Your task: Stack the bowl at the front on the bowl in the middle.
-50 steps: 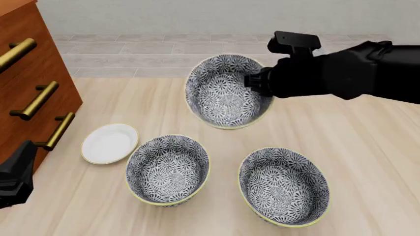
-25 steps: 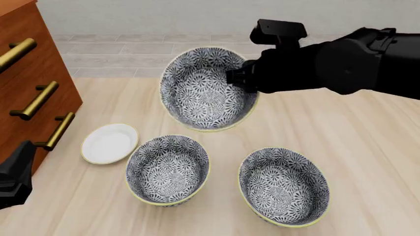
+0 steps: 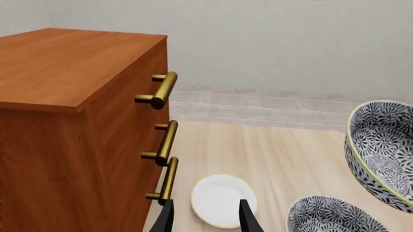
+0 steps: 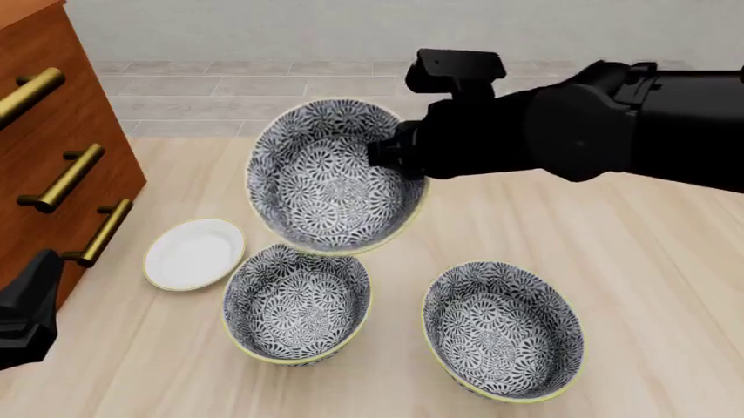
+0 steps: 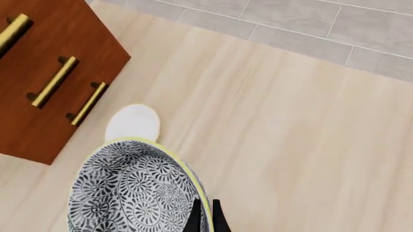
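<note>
Right tool was clamped on the rim of the bowl at the back, which I held tilted in the air, above and just behind the bowl in the middle. A third bowl sat on the counter to the right of the middle bowl, a white plate to its left. Left tool hung with fingers apart, near the plate, beside the drawer cabinet.
</note>
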Robot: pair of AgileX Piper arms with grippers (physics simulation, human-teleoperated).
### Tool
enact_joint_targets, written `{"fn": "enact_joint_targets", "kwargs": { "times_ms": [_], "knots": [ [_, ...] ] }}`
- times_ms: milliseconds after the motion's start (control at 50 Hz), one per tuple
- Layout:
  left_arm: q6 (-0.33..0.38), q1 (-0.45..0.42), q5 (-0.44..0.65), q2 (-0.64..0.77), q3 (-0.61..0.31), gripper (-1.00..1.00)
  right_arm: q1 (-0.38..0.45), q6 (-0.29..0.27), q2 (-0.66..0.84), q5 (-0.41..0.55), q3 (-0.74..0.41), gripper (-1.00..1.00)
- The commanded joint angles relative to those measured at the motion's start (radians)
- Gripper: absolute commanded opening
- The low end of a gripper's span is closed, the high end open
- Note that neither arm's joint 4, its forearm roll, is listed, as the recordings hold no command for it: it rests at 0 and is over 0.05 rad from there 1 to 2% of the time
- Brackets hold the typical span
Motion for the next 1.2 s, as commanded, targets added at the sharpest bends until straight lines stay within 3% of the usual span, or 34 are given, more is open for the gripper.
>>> {"fn": "enact_joint_targets", "kwargs": {
  "times_ms": [20,740,1200],
  "knots": [
    [-0.008,0.003,-0.002,0.006,0.000,1.00,0.048,0.012,0.024,-0.018,0.001,-1.00],
    [-0.012,-0.002,0.008,-0.008,0.000,1.00,0.140,0.035,0.140,-0.065,-0.012,-1.00],
    [-0.020,0.008,0.003,-0.003,0.000,1.00,0.140,0.026,0.181,-0.092,0.009,-1.00]
  ]
}}
